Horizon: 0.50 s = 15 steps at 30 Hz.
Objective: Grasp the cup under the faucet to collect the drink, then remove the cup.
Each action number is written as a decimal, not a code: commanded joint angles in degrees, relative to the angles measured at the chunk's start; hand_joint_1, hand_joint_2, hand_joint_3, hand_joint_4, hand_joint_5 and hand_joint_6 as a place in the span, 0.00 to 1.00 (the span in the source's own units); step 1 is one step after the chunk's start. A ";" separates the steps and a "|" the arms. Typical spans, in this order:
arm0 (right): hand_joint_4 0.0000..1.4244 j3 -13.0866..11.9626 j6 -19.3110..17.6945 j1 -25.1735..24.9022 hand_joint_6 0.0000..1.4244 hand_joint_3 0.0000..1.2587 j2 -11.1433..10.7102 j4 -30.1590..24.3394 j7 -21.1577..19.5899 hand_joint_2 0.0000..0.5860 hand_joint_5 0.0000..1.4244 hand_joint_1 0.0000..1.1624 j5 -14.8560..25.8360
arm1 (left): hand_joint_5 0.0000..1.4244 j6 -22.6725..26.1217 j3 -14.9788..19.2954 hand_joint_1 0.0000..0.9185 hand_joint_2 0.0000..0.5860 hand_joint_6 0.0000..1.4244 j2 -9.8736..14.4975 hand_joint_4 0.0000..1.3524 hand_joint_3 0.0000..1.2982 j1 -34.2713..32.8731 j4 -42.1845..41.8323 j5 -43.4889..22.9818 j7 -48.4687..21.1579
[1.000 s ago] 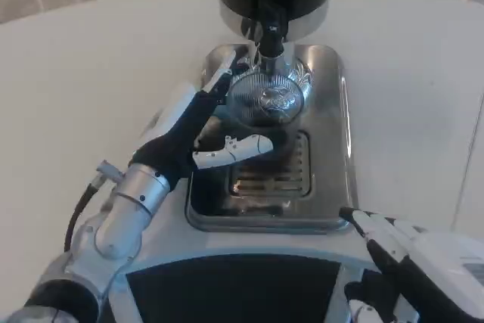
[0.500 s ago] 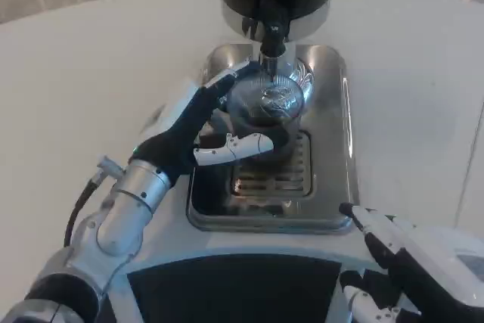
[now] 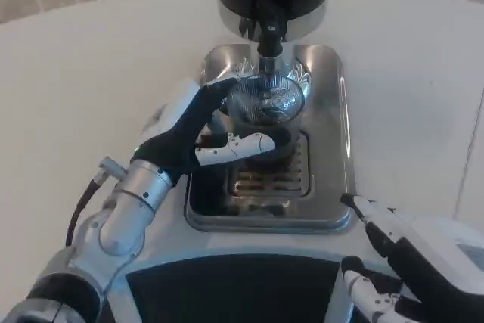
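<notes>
Cup (image 3: 264, 107), sitting at the upper centre of the frame on the steel drip tray (image 3: 333, 134), right under the black faucet (image 3: 269, 32). Being gripped by the left hand (image 3: 198, 135), fingers wrapping both sides; still closing the fingers. Right hand (image 3: 408, 251) waiting at lower right, fingers apart, holding nothing.

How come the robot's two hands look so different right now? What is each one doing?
The left hand reaches over the silver drip tray and wraps its fingers around the clear cup under the black faucet; the right hand sits low by the tray's near corner, holding nothing. The left hand's fingers curl round the cup; the right hand's fingers are spread apart. Both hands are white and black on silver forearms.
</notes>
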 commanded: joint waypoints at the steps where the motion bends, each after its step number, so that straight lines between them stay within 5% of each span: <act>1: 0.00 0.34 0.46 0.68 0.00 0.00 2.81 -0.82 0.39 0.99 0.00 0.06 -0.75 | 0.49 0.50 0.09 0.43 0.14 0.76 -0.62 0.28 0.32 1.62 0.84 0.42 1.13; 15: 0.00 0.04 1.29 0.95 0.00 0.00 2.64 -0.82 0.44 0.99 0.00 0.07 -0.81 | 0.75 -2.16 0.72 0.53 0.15 0.99 -1.32 0.61 0.61 4.02 -1.10 1.26 12.92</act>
